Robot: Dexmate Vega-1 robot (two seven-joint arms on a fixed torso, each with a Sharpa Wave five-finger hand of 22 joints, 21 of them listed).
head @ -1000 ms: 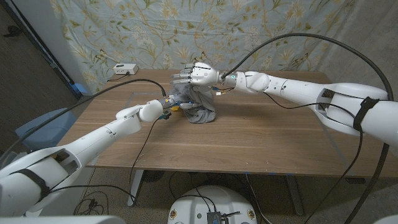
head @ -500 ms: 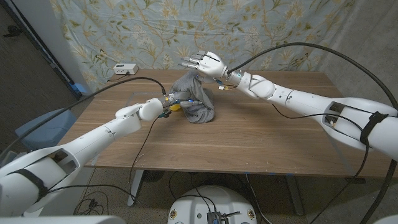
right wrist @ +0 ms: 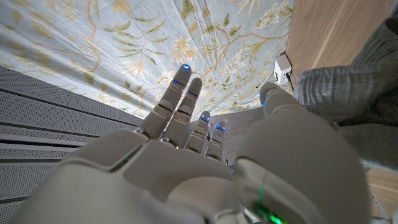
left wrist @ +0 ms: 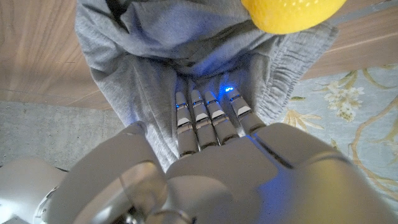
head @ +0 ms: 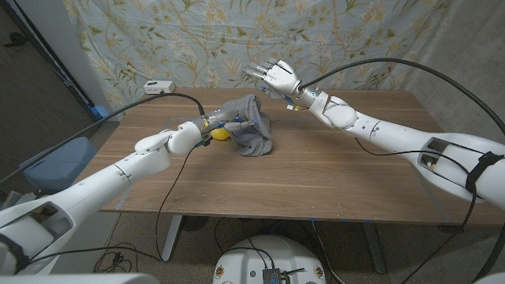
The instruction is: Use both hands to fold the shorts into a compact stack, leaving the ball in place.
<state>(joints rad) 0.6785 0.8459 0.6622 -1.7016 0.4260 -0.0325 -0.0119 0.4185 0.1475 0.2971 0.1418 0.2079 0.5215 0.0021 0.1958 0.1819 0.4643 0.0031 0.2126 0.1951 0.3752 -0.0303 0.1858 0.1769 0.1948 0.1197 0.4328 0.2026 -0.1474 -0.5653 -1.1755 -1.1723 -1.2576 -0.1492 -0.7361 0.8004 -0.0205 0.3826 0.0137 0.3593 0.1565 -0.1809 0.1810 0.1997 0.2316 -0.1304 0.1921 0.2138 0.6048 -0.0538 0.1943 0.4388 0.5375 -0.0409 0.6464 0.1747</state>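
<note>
A floral curtain [head: 237,39] hung behind the wooden table [head: 316,173], with a white box [head: 158,87] at its far left corner. In the head view the grey shorts [head: 251,134] sat bunched near the table's far middle, a yellow ball [head: 222,133] touching their left side. The left hand [head: 211,126] was at the shorts; the right hand [head: 274,76] hovered above them, fingers spread, empty.

In the left wrist view the left hand's fingers [left wrist: 208,115] pressed into the cloth; whether they gripped it I could not tell.

In the right wrist view the right hand's fingers [right wrist: 180,102] were splayed against the curtain.
</note>
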